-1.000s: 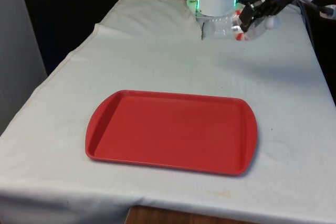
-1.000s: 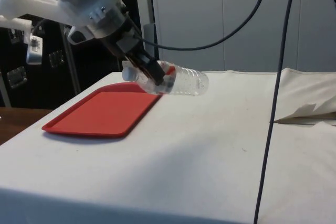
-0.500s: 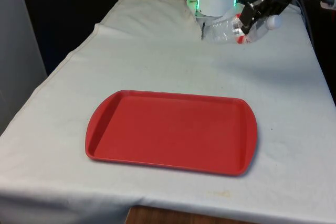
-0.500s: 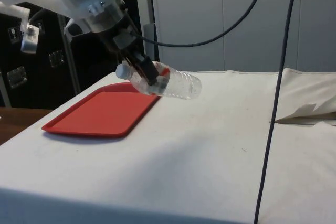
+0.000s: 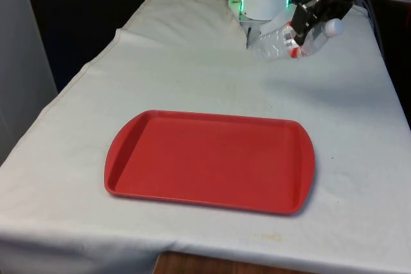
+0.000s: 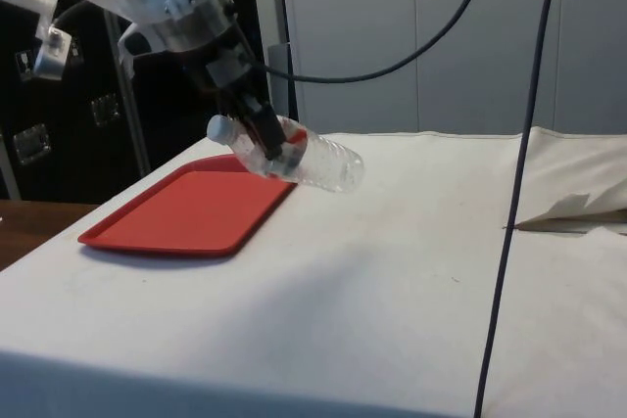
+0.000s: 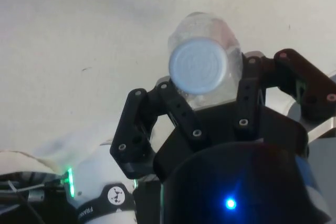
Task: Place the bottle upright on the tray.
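Hand [image 6: 263, 137] clamped on clear bottle [image 6: 299, 157], bottle tilted cap-up above white cloth [image 6: 392, 261], red tray [image 6: 191, 209] beyond

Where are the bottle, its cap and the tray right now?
bottle [image 6: 318, 161]: side view, on its clear ribbed body, tilted and held off the cloth.
cap [image 7: 198, 66]: wrist view, centre of the white cap's round top.
tray [image 5: 209, 162]: front view, bare middle of the red tray's floor.

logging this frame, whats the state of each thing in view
bottle: capped, tilted with cap end raised, held off the table near its neck
gripper: shut on the bottle
tray: flat on the cloth, nothing on it
cloth: spread over the table, a fold raised near the robot's base
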